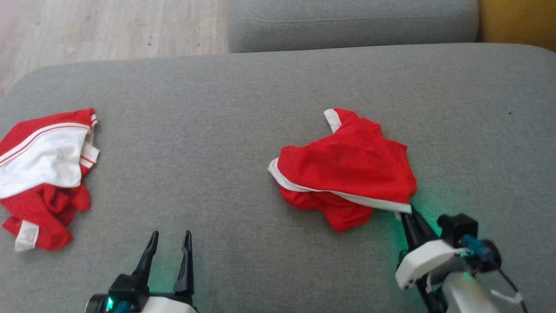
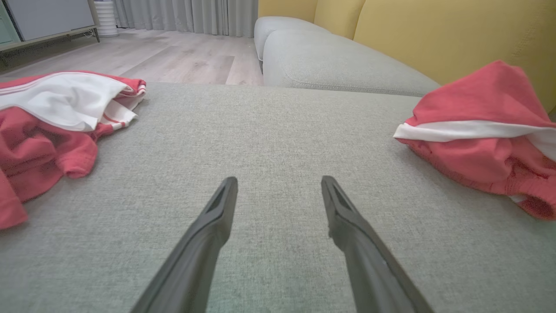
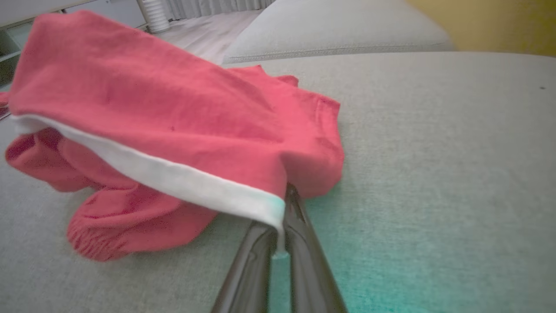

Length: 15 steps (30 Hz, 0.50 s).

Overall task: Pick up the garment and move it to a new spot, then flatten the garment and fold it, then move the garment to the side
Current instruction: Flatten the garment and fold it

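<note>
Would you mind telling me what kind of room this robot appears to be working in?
Probably a home living room: a grey upholstered sofa with a yellow backrest, wood-look flooring and long curtains.

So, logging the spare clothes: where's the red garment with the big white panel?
The white-panelled garment lies on the grey cushion, far left in the head view, left of the left gripper, apart from the other red garment the right gripper pinches.

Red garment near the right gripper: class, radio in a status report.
Right gripper shut on garment, at its white hem. Left gripper open, empty. Second garment far left, not obstructing.
</note>
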Tool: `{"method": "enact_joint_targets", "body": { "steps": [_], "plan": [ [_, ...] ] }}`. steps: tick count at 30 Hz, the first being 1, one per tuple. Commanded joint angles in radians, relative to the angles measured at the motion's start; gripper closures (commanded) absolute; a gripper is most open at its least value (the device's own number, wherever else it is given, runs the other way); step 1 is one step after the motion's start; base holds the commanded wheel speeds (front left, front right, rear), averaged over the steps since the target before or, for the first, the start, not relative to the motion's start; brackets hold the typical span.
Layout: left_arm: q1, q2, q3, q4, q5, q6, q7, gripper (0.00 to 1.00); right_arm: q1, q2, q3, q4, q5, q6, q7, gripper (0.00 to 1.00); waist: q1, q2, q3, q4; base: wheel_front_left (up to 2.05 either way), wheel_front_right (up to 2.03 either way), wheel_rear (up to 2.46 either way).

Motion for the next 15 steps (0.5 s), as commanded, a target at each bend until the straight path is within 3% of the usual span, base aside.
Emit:
{"method": "enact_joint_targets", "body": {
  "steps": [1, 9, 15],
  "plan": [
    [-0.039, -0.001, 0.022, -0.026, -0.005, 0.004, -0.005, 0.0, -0.044, 0.002, 0.004, -0.052, -0.019, -0.001, -0.004, 1.0, -0.0001, 0.0, 0.003, -0.009, 0.0, 0.0, 0.0],
    [-0.046, -0.001, 0.021, -0.024, -0.012, 0.008, -0.005, 0.0, -0.151, -0.005, -0.021, -0.197, -0.111, -0.001, -0.004, 1.0, -0.0001, 0.0, 0.006, -0.042, 0.0, 0.0, 0.0],
    [-0.065, -0.001, -0.001, -0.021, -0.019, 0.01, -0.005, 0.0, -0.38, -0.088, 0.113, -0.251, -0.148, -0.001, -0.004, 1.0, -0.0001, 0.0, 0.007, -0.038, 0.0, 0.0, 0.0]
  ]
}}
